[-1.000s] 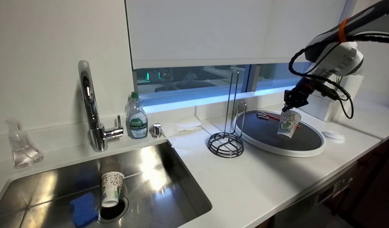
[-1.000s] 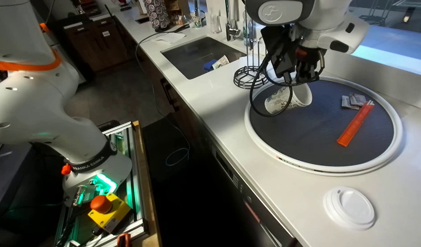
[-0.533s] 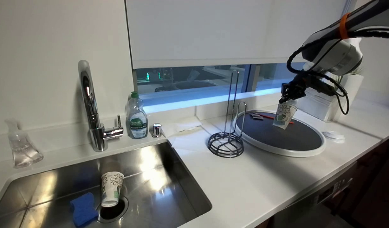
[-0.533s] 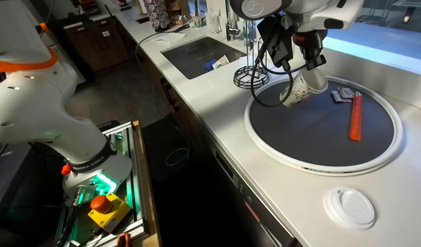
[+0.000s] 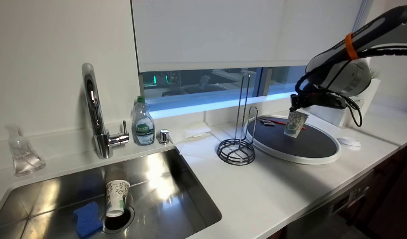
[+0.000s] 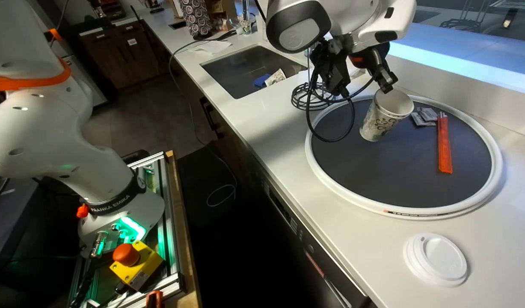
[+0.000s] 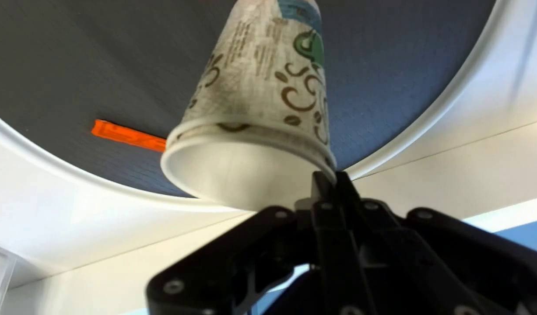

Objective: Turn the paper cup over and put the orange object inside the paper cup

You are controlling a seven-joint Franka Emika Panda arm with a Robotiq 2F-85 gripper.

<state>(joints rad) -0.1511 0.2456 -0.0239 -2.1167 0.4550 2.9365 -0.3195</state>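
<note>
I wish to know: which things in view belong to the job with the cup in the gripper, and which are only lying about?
For the job:
paper cup, held by its rim
gripper
orange object, on the round tray

Only lying about:
second cup, in the sink
blue sponge
white lid
small packets
wire stand
soap bottle

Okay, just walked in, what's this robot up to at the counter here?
The robot's hand is pinching the rim of a patterned paper cup, holding it tilted with its mouth upward over the round dark tray. I can't tell whether its base touches the tray. The slim orange object lies on the tray near some small packets, not yet in the cup. A similar cup is in the sink.
</note>
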